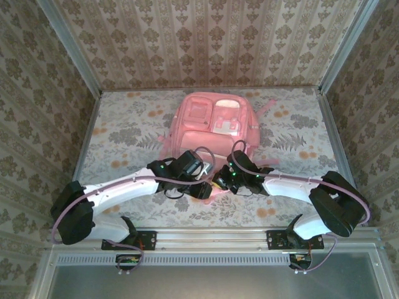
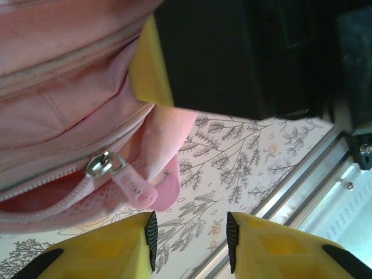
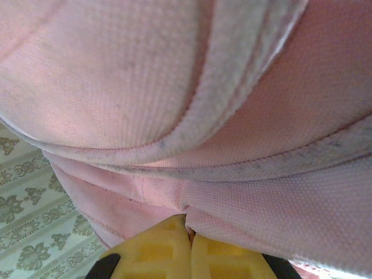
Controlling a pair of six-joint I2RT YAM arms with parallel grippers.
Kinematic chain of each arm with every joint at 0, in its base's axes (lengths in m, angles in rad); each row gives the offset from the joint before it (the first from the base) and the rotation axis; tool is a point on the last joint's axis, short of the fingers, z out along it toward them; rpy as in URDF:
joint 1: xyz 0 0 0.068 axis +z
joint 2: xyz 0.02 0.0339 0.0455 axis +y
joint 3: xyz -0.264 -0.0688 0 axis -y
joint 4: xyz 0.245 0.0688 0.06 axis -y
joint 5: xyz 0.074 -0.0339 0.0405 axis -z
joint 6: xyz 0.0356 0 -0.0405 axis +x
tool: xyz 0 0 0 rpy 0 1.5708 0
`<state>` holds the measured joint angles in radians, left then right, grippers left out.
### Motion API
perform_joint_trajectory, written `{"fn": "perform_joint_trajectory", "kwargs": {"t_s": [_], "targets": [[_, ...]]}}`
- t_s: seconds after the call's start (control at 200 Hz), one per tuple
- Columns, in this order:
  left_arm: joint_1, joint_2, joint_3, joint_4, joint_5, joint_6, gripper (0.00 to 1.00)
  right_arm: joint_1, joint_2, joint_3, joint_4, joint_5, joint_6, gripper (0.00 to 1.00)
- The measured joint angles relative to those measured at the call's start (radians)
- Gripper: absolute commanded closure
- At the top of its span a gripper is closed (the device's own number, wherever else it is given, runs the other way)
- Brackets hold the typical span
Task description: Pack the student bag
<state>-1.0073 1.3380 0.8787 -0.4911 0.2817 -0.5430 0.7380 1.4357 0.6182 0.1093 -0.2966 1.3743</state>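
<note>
Angling inward at student bag point(image 1: 215, 121) | left fingers point(image 2: 104, 250) released | right fingers point(image 3: 157, 250) pinching its fabric

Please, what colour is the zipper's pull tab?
Pale pink plastic pull tab, best seen in the left wrist view.

High rear overview, both wrist views tight on student bag point(image 1: 201, 124)

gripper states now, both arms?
left gripper: open, holding nothing.
right gripper: closed, pinching fabric of the student bag.
</note>
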Motion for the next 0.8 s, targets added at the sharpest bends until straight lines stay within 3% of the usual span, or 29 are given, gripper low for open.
{"fn": "perform_joint_trajectory", "kwargs": {"t_s": [0.65,0.8], "targets": [[0.012,0.121,0.045,-0.077,-0.080,-0.041,0.52,0.026,0.006,0.004,0.007,0.037,0.022,1.00],[0.012,0.161,0.053,-0.071,-0.084,-0.040,0.54,0.028,0.006,0.004,0.007,0.037,0.024,1.00]]}}
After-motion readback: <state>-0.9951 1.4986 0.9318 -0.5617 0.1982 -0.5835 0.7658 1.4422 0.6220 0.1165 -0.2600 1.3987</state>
